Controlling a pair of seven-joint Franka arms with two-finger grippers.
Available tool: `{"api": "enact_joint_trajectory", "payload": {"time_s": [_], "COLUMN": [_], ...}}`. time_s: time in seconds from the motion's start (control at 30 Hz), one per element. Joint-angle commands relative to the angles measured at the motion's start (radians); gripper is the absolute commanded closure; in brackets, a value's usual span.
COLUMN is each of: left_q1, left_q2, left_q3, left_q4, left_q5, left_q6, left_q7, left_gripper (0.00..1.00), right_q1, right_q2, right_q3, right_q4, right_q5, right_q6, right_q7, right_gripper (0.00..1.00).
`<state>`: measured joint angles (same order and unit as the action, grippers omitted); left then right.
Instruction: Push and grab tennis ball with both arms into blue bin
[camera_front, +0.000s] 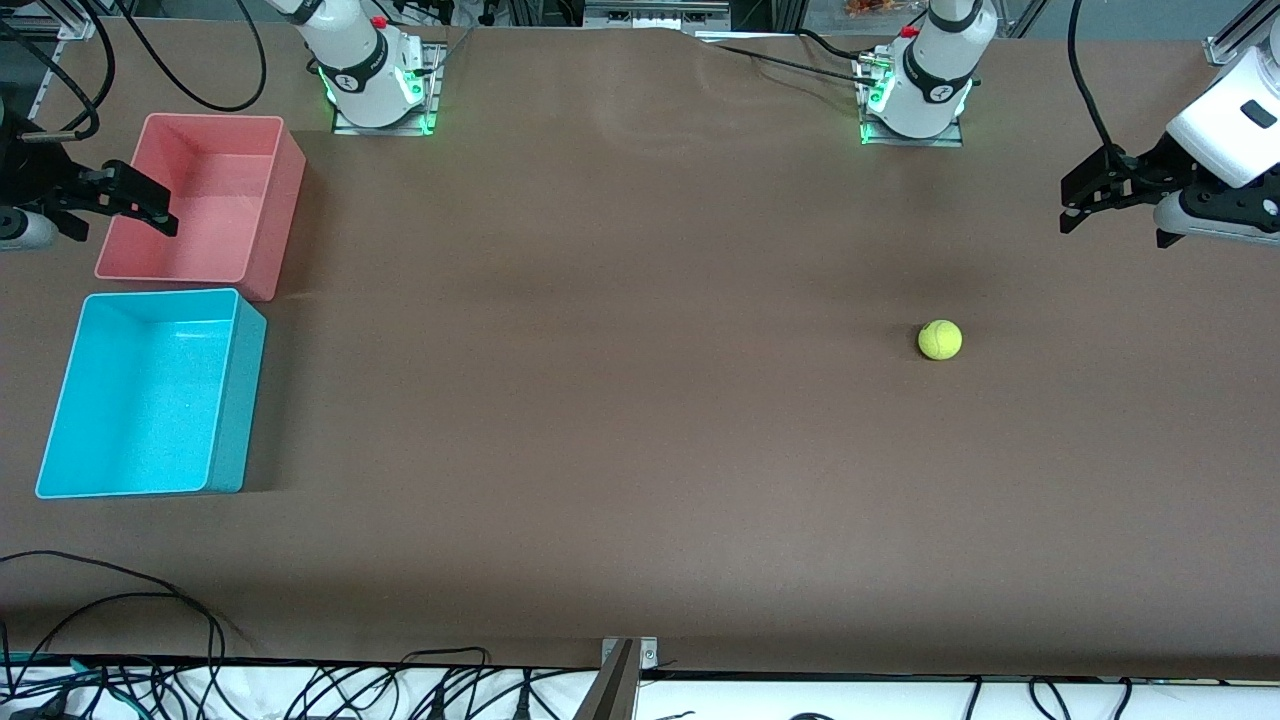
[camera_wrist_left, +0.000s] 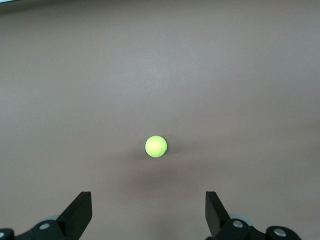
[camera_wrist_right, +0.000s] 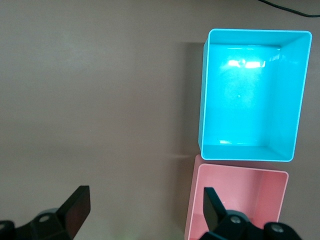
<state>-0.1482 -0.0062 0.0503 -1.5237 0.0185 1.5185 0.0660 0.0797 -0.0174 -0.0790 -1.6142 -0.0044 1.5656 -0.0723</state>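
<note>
Left gripper (camera_front: 1072, 205) hangs wide open, holding nothing, at its own end of the table — tennis ball (camera_front: 940, 340) sits on the table (camera_front: 620, 400) well apart from it. Right gripper (camera_front: 150, 205) spread wide, empty, over pink bin (camera_front: 205, 195); blue bin (camera_front: 150, 395) just beside that bin.
</note>
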Motion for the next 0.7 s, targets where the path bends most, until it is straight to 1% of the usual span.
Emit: {"api": "enact_joint_trajectory", "payload": {"time_s": [0.0,0.67], "left_q1": [0.006,0.007], "left_q2": [0.017,0.017], "left_q3": [-0.001,-0.001], "left_q4": [0.037,0.037], "left_q5": [-0.019,-0.019], "left_q6": [-0.021,-0.021], "left_q7": [-0.002,0.0], "left_gripper": [0.0,0.0], "right_q1": [-0.001,0.017], "right_q2": [0.004,0.004], "right_q3": [0.001,0.005], "right_q4": [0.022,0.03], "right_q5": [0.015,0.015], "right_q6": [-0.021,-0.018], "right_q7": [0.014,0.011], "right_gripper": [0.0,0.0]}}
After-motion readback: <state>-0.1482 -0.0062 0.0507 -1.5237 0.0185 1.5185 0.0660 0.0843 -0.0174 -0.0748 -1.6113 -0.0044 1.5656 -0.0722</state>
